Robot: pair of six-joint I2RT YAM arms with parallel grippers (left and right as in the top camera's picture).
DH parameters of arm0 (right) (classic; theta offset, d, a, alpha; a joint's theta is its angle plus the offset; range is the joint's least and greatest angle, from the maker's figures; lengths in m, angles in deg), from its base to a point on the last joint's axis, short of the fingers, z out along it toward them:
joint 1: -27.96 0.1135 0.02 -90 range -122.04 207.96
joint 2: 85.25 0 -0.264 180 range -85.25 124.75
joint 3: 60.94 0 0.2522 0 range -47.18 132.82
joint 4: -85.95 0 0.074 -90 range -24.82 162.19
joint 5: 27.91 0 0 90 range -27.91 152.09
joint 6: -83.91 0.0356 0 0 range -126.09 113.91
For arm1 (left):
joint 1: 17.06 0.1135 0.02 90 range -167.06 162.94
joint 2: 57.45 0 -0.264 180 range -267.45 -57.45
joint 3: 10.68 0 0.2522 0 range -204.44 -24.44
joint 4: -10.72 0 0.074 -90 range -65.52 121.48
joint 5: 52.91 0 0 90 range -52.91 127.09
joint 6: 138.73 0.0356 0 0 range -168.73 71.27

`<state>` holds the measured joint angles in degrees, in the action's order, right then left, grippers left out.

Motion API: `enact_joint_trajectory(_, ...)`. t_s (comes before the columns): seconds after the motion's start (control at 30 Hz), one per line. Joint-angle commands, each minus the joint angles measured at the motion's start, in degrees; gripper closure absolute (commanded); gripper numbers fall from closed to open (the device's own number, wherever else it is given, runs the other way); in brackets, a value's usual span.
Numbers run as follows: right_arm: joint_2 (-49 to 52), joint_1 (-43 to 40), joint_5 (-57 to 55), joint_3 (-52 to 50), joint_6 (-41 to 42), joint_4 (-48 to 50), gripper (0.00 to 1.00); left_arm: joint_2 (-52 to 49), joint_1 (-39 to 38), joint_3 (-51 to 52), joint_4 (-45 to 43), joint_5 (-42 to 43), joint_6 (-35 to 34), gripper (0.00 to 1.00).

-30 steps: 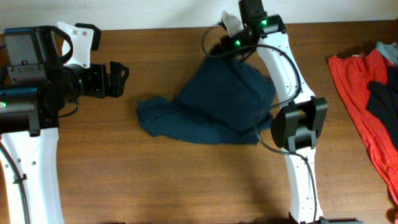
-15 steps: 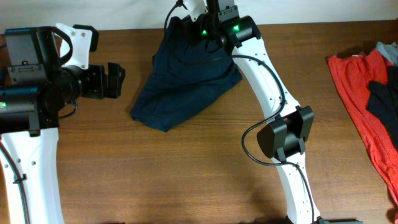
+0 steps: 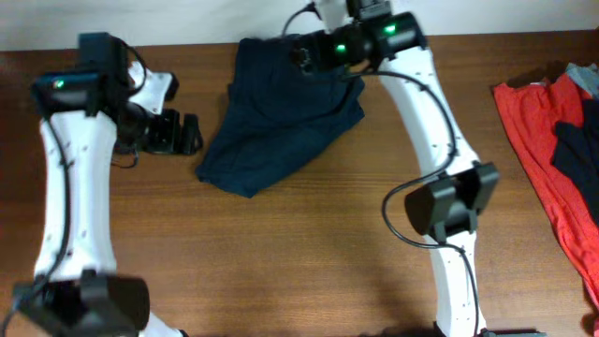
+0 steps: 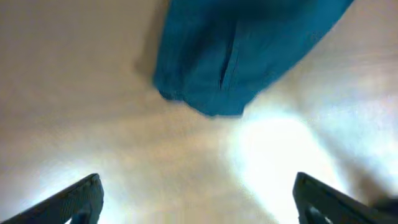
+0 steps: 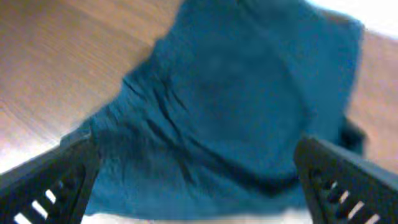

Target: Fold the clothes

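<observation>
The clothes [image 3: 281, 117] are showing plain dark navy-blue, the table [image 3: 281, 262] is showing brown wood grain, and the red garment [image 3: 529, 131] is bearing a dark patch [image 3: 573, 150]

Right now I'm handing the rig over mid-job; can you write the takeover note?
The left gripper is open and empty, beside the navy garment, left of it and apart.
The right gripper is open and empty, over the garment near the far edge of the table.
The garment lies at far centre in a rumpled wedge that narrows toward near-left.
The red garment lies at the right edge.
Done: no clean fold shows.
Left: flatten the garment, then fold it.
</observation>
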<state>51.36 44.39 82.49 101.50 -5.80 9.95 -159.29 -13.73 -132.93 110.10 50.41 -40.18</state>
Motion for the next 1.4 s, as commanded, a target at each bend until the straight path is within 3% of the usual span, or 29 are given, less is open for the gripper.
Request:
enact_joint_trajectory(0.0, -5.90, -3.34, -0.55, -0.17, 3.15, -6.38, 0.01, -4.98, -0.13, -0.20, 3.72, -0.26, -7.04, 0.09)
enact_joint_trajectory(0.07, -6.12, -4.94, -0.50, -0.17, 4.74, -10.67, 0.01, -7.67, -0.07, 0.76, 4.17, -0.26, -7.96, 0.16)
enact_joint_trajectory(0.2, -6.08, -7.87, 0.37, -0.17, 4.70, -18.14, 0.01, -11.98, 0.85, 5.95, -0.33, 1.11, -9.68, 0.16)
enact_joint_trajectory(0.33, -6.08, -10.16, 0.35, -0.17, 4.70, -23.12, 0.01, -14.47, 2.80, 12.94, -8.13, 9.64, -11.43, 0.16)
enact_joint_trajectory(0.53, -6.08, -11.80, 0.28, -0.20, 4.48, -28.98, 0.01, -15.58, 3.63, 20.68, -17.53, 13.53, -12.48, 0.15)
enact_joint_trajectory(0.8, -6.08, -11.96, -0.55, -0.20, 4.46, -30.84, 0.01, -15.58, 3.58, 24.70, -28.98, 13.16, -15.89, 0.15)
enact_joint_trajectory(0.87, -6.08, -11.96, -0.55, -0.20, 4.46, -31.01, 0.01, -15.61, 3.58, 25.92, -31.80, 9.75, -18.84, 0.15)
enact_joint_trajectory(1.07, -6.08, -11.96, -0.57, -0.20, 4.46, -31.45, 0.02, -15.61, 3.54, 27.36, -34.62, 9.40, -22.08, 0.17)
enact_joint_trajectory(1.17, -6.08, -11.96, -0.59, -0.20, 4.46, -31.69, 0.01, -15.61, 3.54, 27.41, -36.17, 9.44, -22.27, 0.28)
enact_joint_trajectory(1.3, -6.08, -11.96, -0.74, -0.20, 4.46, -31.95, 0.01, -15.61, 3.54, 27.41, -40.02, 14.27, -23.76, 0.69)
enact_joint_trajectory(1.37, -6.08, -11.96, -1.46, -0.20, 4.46, -32.11, 0.01, -15.58, 3.54, 27.32, -41.64, 19.21, -24.00, 0.97)
